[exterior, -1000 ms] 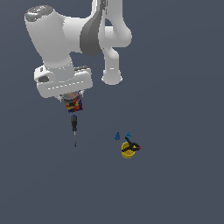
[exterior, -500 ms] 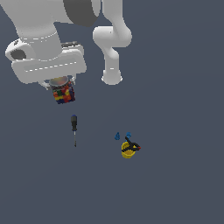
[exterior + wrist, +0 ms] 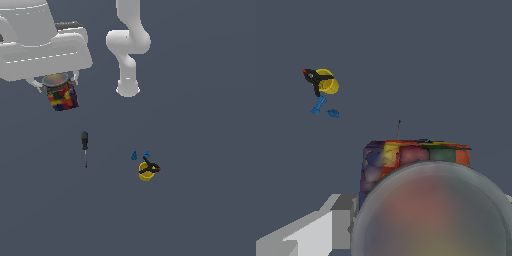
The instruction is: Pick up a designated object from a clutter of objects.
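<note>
I hold the multicoloured can [image 3: 62,94] clamped in my gripper [image 3: 56,86], up off the dark grey floor [image 3: 200,200], at the upper left of the exterior view. Its grey metallic lid [image 3: 431,210] fills the close part of my wrist view, with the red, blue, yellow and green blocks of the label showing beyond the rim. One of my pale fingers [image 3: 331,225] presses against the can's side there; the other is hidden behind the can.

Below the can in the exterior view, well apart from it, the slim screwdriver [image 3: 85,146] lies on the floor, dark handle toward the can. Further to the exterior view's right sits the yellow cup [image 3: 145,171] with a black clamp [image 3: 151,165] on it. Two tiny blue pieces [image 3: 134,156] lie just beside the cup.
</note>
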You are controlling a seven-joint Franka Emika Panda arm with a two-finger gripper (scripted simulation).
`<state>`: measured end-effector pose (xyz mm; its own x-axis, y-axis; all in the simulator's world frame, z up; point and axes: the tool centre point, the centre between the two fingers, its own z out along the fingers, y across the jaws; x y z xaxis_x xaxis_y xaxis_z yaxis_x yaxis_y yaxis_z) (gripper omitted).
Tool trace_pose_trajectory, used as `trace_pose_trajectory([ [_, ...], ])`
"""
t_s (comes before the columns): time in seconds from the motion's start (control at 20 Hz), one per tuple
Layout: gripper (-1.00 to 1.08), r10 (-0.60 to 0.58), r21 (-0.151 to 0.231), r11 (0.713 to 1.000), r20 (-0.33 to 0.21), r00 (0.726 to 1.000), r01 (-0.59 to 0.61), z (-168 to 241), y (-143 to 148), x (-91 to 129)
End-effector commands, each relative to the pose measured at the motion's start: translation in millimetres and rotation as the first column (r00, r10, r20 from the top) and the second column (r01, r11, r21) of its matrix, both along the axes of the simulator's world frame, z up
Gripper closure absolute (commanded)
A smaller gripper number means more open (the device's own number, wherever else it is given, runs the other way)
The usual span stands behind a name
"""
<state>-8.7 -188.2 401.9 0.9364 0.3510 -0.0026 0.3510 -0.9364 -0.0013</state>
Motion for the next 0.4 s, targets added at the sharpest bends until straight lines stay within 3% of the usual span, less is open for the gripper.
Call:
trace_pose_trajectory([
  [0.0, 1.08, 0.000, -0.001, 1.000, 0.003, 1.000, 0.000, 9.4, -0.9, 3.4],
  [0.35, 1.08, 0.000, -0.001, 1.000, 0.003, 1.000, 0.000, 17.2, -1.7, 6.8],
])
